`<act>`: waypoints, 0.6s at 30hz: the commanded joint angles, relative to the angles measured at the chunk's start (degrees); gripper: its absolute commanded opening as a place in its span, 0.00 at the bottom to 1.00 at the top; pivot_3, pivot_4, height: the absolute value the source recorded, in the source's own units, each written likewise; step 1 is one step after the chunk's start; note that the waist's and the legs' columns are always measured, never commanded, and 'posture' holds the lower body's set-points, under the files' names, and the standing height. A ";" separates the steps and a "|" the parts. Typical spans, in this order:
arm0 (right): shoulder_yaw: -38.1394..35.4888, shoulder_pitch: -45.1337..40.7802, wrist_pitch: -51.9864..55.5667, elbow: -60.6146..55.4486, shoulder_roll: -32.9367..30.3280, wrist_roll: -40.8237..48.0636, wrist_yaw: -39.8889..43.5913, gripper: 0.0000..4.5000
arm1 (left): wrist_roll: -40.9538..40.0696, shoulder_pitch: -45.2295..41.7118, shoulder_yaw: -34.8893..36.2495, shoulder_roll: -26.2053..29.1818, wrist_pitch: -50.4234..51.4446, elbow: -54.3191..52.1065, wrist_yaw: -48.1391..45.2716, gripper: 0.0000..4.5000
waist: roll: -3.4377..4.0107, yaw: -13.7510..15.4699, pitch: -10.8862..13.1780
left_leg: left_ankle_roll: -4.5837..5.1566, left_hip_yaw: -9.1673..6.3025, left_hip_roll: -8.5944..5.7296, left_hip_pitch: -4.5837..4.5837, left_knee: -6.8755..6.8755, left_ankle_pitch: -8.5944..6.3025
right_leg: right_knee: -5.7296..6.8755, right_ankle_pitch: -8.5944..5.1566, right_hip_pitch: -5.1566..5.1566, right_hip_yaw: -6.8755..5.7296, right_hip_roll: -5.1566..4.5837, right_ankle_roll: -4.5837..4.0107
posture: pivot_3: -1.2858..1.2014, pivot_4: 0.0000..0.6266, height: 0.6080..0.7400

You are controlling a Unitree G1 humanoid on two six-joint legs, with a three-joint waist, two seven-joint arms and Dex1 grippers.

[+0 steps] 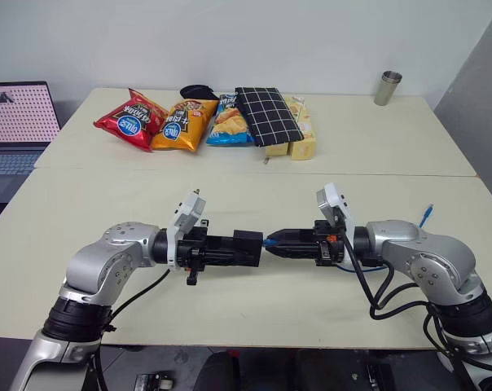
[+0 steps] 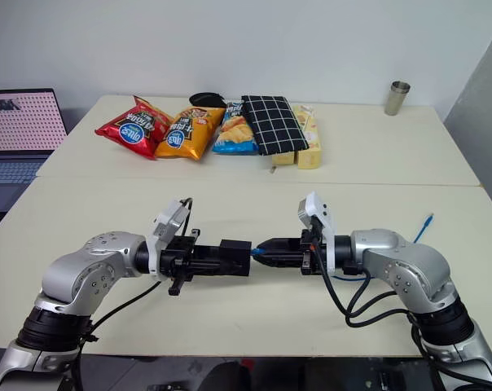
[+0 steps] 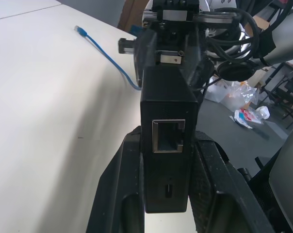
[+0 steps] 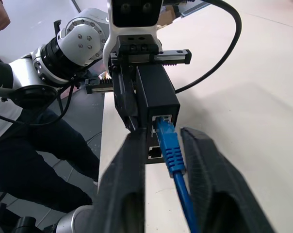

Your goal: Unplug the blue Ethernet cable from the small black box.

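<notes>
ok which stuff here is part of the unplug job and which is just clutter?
Job: blue cable, plugged into black box; left hand holding the box; right hand around the plug.

Clutter: snack bags, checked pouch, metal cup, laptop.

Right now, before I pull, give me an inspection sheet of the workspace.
Surface: cream table, two tops butted together.
Job's things: small black box held above the table; blue Ethernet cable plugged into its port, its free plug lying near the table's right edge.
Clutter: red snack bag, orange snack bag, blue snack bag, black checked pouch, yellow packs, metal cup, all at the far side.
Grippers: left gripper shut on the box; right gripper with a finger on each side of the plugged-in connector, contact unclear.
Cables: black arm cables loop by the right arm.
Surroundings: laptop at left; a person beside the table.
</notes>
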 commanded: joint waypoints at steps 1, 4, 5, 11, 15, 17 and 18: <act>0.18 -1.09 -0.55 -1.41 0.04 -1.01 1.62 0.04 | -0.17 0.06 0.95 0.01 -0.82 -1.40 -0.12 0.17 | 0.00 0.00 0.00 | 0.00 0.00 0.00 0.00 0.00 0.00 | 0.00 0.00 0.00 0.00 0.00 0.00 | 0.52 0.24 1.00; 0.69 -1.37 -0.73 -1.40 -0.01 -2.05 2.55 0.01 | -0.10 0.03 0.74 -0.26 -0.98 -1.47 -0.09 0.17 | 0.00 0.01 0.00 | 0.00 0.00 0.00 0.00 0.00 0.00 | 0.00 0.00 0.00 0.01 0.00 0.00 | 0.52 0.24 1.00; 0.79 -1.43 -0.72 -1.39 0.03 -2.30 2.77 0.01 | -0.05 0.09 0.66 -0.33 -1.05 -1.54 -0.12 0.17 | 0.00 0.00 0.00 | 0.00 0.00 0.00 0.00 0.00 0.00 | 0.00 0.00 0.00 0.00 0.00 0.00 | 0.52 0.24 1.00; 0.10 -1.48 0.14 -1.20 0.08 -2.22 3.78 0.01 | 0.55 0.60 0.49 -0.39 -1.55 -1.53 -0.58 0.17 | 0.00 0.00 0.00 | 0.00 0.00 0.00 0.00 0.00 0.00 | 0.00 0.00 0.00 0.01 0.00 0.00 | 0.52 0.24 1.00; -1.24 -0.92 1.52 -1.14 -0.80 -0.66 4.98 0.16 | 1.11 0.89 0.34 -0.49 -2.03 -1.12 -0.71 0.17 | 0.00 0.01 0.00 | 0.00 0.00 0.00 0.00 0.00 0.00 | 0.00 0.00 0.00 0.00 0.00 0.00 | 0.52 0.24 1.00; -1.91 -0.48 2.38 -1.41 -0.85 0.01 4.66 0.25 | 1.17 0.95 0.32 -0.60 -2.06 -1.16 -0.64 0.17 | 0.00 0.01 0.00 | 0.00 0.00 0.00 0.00 0.00 0.00 | -0.01 0.00 0.00 0.00 0.00 0.00 | 0.52 0.24 1.00; -2.41 -0.23 3.16 -1.58 -0.83 0.96 4.51 0.30 | 1.15 0.94 0.31 -0.70 -2.04 -1.17 -0.56 0.17 | 0.00 0.02 0.00 | 0.00 0.00 0.00 0.00 -0.01 0.00 | 0.00 0.00 0.00 0.01 0.00 0.00 | 0.52 0.24 1.00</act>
